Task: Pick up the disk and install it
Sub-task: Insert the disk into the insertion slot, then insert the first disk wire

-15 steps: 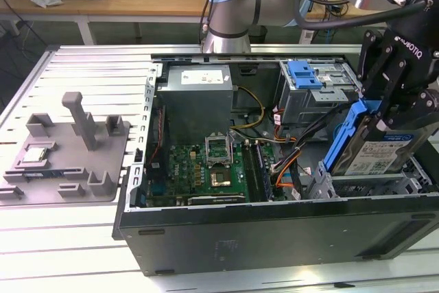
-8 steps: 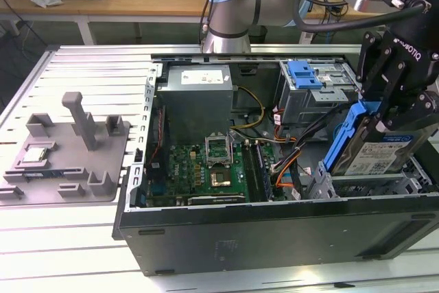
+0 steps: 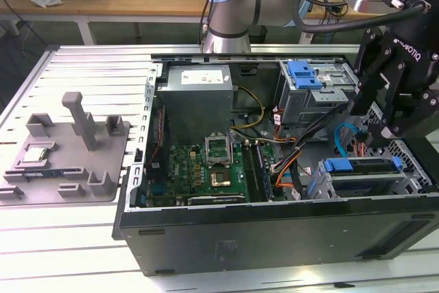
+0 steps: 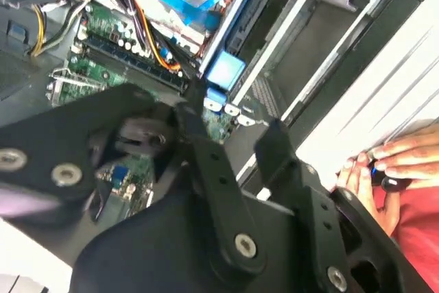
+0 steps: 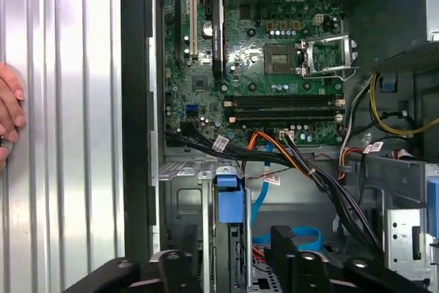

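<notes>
Above the drive cage (image 3: pixel 321 184), at the corner of the computer case (image 3: pixel 274 231) on the exterior view's right, the gripper (image 3: pixel 376 125) hangs with its jaws partly open and nothing held between them. The second wrist view looks along the black fingers (image 4: pixel 206 149), and the gap between them shows only the case interior beyond.

Disk (image 3: pixel 370 163): the exterior view shows its long blue carrier edge lying along the top of the cage, just below the gripper and apart from it. It appears to be seated on edge in the cage, but the label face is hidden, so this is noted with caution.

Both wrist views add a blue plastic tab (image 5: pixel 230 200) seen between the fingers, with a light-blue ribbon cable (image 5: pixel 257 204) beside it.

The first wrist view looks straight down on the green motherboard (image 5: pixel 260 94) and its processor socket (image 5: pixel 281 56). A person's hand (image 5: pixel 8 111) rests on the slatted table (image 5: pixel 68 101) outside the case wall. The second wrist view shows that hand next to a red sleeve (image 4: pixel 411 238).

On the exterior view's left, well apart from the case, a grey fixture plate (image 3: pixel 103 149) carries a small square chip (image 3: pixel 38 156).
</notes>
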Tool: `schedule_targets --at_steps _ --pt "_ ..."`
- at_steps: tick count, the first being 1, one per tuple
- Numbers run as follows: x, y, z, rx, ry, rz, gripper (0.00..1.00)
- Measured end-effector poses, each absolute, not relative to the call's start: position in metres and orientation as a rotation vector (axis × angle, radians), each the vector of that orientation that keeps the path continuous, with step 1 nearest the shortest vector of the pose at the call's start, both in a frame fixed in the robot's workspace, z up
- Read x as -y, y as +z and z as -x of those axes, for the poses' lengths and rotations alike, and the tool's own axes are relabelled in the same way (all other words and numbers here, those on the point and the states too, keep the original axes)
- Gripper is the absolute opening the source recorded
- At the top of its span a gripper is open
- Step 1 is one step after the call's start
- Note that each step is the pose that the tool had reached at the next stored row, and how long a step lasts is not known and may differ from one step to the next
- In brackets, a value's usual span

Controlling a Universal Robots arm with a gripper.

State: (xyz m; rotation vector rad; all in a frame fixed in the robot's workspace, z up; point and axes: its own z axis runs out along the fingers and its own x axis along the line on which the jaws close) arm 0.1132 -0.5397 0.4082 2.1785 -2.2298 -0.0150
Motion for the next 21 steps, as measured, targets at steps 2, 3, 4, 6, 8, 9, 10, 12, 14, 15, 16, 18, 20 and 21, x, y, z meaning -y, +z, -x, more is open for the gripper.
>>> schedule_targets --at_steps 2,3,4,6,8,9,10,12,14,15,16,18,20,21 --pt "0.5397 0.4082 -0.1132 2.23 -0.015 -2.178 0.62" --pt "0.5397 0.4082 -0.1132 2.23 -0.015 -2.178 0.68" --pt "0.5398 0.4082 -0.1132 2.23 -0.015 -2.178 0.68" --pt "0.5398 0.4082 -0.1132 2.23 -0.015 -2.178 0.68" --pt "0.5398 0.4082 -0.1132 2.23 -0.015 -2.178 0.68" --pt "0.5399 0.4082 -0.1132 2.23 -0.015 -2.178 0.68" --pt "0.54 0.4082 -0.1132 2.23 -0.015 -2.178 0.68" --pt "0.54 0.4082 -0.1132 2.23 -0.015 -2.178 0.68" --pt "0.54 0.4082 -0.1132 2.23 -0.015 -2.178 0.68" --pt "0.54 0.4082 -0.1132 2.23 -0.015 -2.178 0.68" --pt "0.5401 0.4082 -0.1132 2.23 -0.015 -2.178 0.68" --pt "0.5401 0.4082 -0.1132 2.23 -0.015 -2.178 0.68" --pt "0.5401 0.4082 -0.1132 2.23 -0.015 -2.178 0.68" --pt "0.5401 0.4082 -0.1132 2.23 -0.015 -2.178 0.68"
